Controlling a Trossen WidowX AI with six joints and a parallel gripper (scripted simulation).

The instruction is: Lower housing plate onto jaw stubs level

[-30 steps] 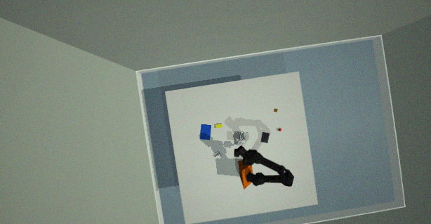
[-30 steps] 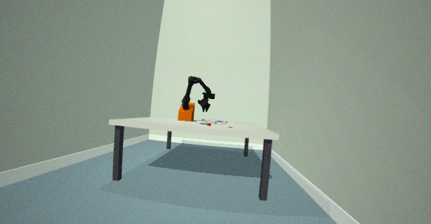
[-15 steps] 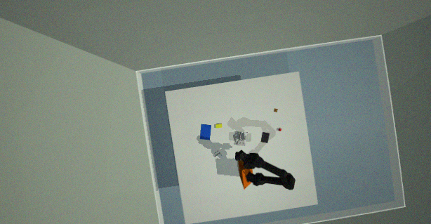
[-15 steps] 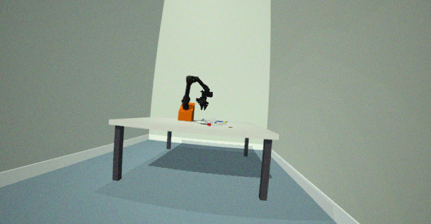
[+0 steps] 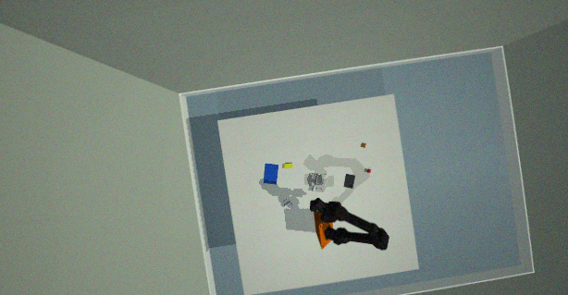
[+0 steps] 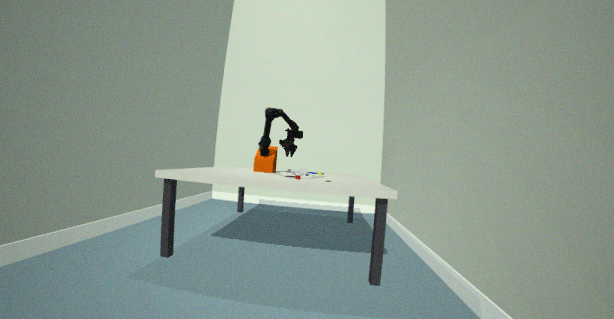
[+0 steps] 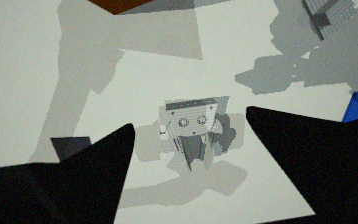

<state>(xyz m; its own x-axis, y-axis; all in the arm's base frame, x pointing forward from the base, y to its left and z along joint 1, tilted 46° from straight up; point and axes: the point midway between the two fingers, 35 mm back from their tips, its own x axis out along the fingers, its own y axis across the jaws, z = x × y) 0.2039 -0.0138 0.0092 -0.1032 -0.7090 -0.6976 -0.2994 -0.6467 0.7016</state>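
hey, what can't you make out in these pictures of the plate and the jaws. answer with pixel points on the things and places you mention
- Whether the housing plate (image 7: 192, 112) sits fully level and closed: too small in the top view, seen only from above in the wrist view.
- The jaw stubs: the plate covers them in the wrist view.
- The grey ribbed piece (image 7: 333, 17): cut off by the wrist view's top edge.

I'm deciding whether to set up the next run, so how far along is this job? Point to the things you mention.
The housing plate (image 7: 193, 110) looks placed: it lies over the two jaws (image 7: 177, 141) (image 7: 215, 141), with two round features showing in it. Nothing is in hand: the gripper (image 6: 289, 154) (image 7: 190, 120) is open and raised above the table (image 6: 210, 174). Little seems left beyond confirming the plate is level and fully closed, which these views cannot settle.
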